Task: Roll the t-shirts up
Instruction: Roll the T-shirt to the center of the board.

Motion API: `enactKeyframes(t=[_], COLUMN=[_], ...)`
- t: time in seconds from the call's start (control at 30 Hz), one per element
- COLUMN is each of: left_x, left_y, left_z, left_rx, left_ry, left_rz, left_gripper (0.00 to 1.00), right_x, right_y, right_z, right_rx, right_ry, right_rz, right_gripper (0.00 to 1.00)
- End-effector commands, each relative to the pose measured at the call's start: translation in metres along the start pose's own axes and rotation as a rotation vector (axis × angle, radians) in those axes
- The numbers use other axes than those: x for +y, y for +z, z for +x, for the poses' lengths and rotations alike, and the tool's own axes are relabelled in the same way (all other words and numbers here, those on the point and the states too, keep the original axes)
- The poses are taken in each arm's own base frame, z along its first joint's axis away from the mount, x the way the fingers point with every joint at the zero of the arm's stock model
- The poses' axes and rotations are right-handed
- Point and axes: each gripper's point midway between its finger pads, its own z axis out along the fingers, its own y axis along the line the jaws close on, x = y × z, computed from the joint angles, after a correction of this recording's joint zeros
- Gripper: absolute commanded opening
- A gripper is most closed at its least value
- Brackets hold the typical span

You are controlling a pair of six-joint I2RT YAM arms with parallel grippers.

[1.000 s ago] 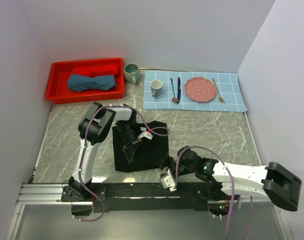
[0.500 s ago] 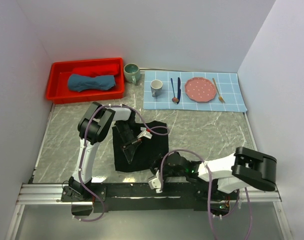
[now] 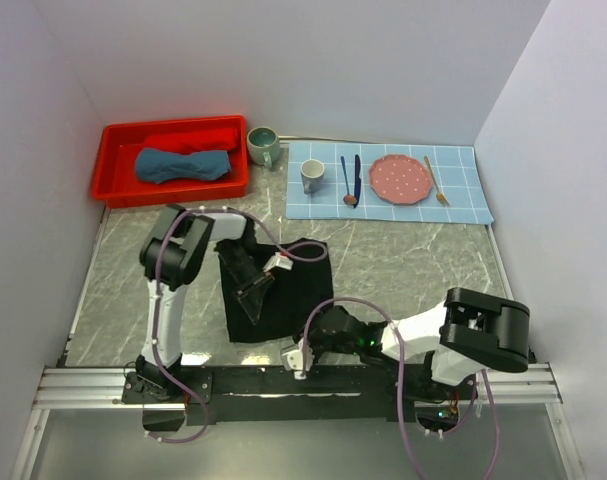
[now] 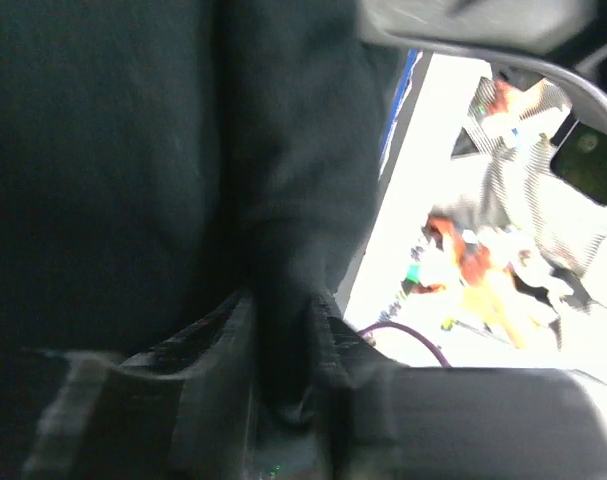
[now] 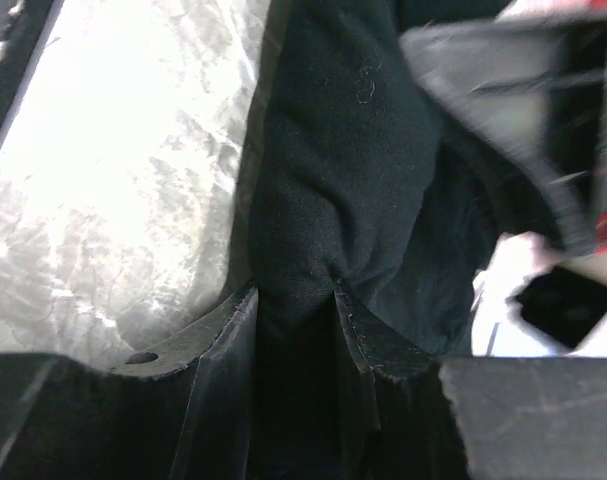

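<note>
The black t-shirt [image 3: 283,295] lies folded on the marble table between the arms. My left gripper [image 3: 251,292] is shut on a fold of its near left part; the left wrist view shows black cloth [image 4: 133,170] pinched between the fingers [image 4: 208,350]. My right gripper [image 3: 305,345] is shut on the shirt's near right edge; the right wrist view shows a bunch of black cloth [image 5: 333,190] squeezed between the fingers [image 5: 218,340]. The teal-blue t-shirt [image 3: 181,165] lies in the red bin [image 3: 118,190] at the back left.
A green mug [image 3: 262,146] stands by the bin. The light-blue checked placemat [image 3: 463,195] at the back holds a white cup [image 3: 312,176], cutlery [image 3: 351,180] and a pink plate [image 3: 398,179]. The table's near rail [image 3: 103,385] runs below the shirt.
My right gripper has moved left along the near edge and shut on the shirt's near right edge. My left arm has shifted only slightly left, and the shirt looks about as wide as before.
</note>
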Motion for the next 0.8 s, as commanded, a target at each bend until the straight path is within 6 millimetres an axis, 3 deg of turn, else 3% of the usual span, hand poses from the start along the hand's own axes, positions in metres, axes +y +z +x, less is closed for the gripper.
enactKeyframes(t=[0.0,0.07,0.1,0.13,0.17,0.2,0.23,0.27,0.33,0.37,0.47,0.6,0.77], left_x=[-0.032,-0.054,-0.057,-0.062,-0.076,-0.082,-0.084,-0.092,-0.104,-0.108,-0.11,-0.113,-0.09], left_y=[-0.035,-0.047,-0.053,-0.06,-0.069,-0.073,-0.086,-0.091,-0.106,-0.104,-0.091,-0.072,-0.048], left_z=[0.0,-0.001,-0.008,-0.011,-0.008,-0.008,-0.02,-0.008,-0.017,-0.007,-0.002,-0.008,-0.015], left_rx=[-0.15,-0.223,-0.276,-0.322,-0.385,-0.438,-0.517,-0.573,-0.693,-0.745,-0.765,-0.724,-0.577], left_ry=[0.157,0.225,0.237,0.263,0.327,0.322,0.427,0.501,0.643,0.711,0.852,0.964,1.058], left_rz=[-0.114,-0.2,-0.249,-0.298,-0.377,-0.427,-0.518,-0.621,-0.76,-0.83,-0.96,-1.007,-1.013], left_gripper=[0.35,0.43,0.44,0.46,0.52,0.57,0.64,0.67,0.7,0.74,0.8,0.84,0.82], right_x=[0.011,-0.008,0.0,-0.004,-0.018,-0.011,-0.01,-0.012,-0.004,-0.003,-0.001,0.0,-0.001], right_y=[-0.005,-0.004,-0.008,-0.009,-0.01,-0.015,-0.016,-0.017,-0.02,-0.02,-0.018,-0.014,-0.014], right_z=[0.011,0.008,0.002,0.0,-0.003,-0.006,-0.009,-0.008,-0.009,-0.009,-0.011,-0.006,-0.007], right_rx=[0.082,0.065,0.029,0.016,-0.009,-0.018,-0.036,-0.037,-0.043,-0.037,-0.037,-0.023,-0.028], right_ry=[0.202,0.282,0.329,0.378,0.423,0.435,0.446,0.468,0.492,0.51,0.526,0.537,0.54], right_rz=[-0.137,-0.128,-0.213,-0.231,-0.236,-0.283,-0.298,-0.308,-0.364,-0.364,-0.381,-0.38,-0.375], right_gripper=[0.1,0.05,0.05,0.04,0.04,0.04,0.04,0.04,0.04,0.04,0.04,0.04,0.04])
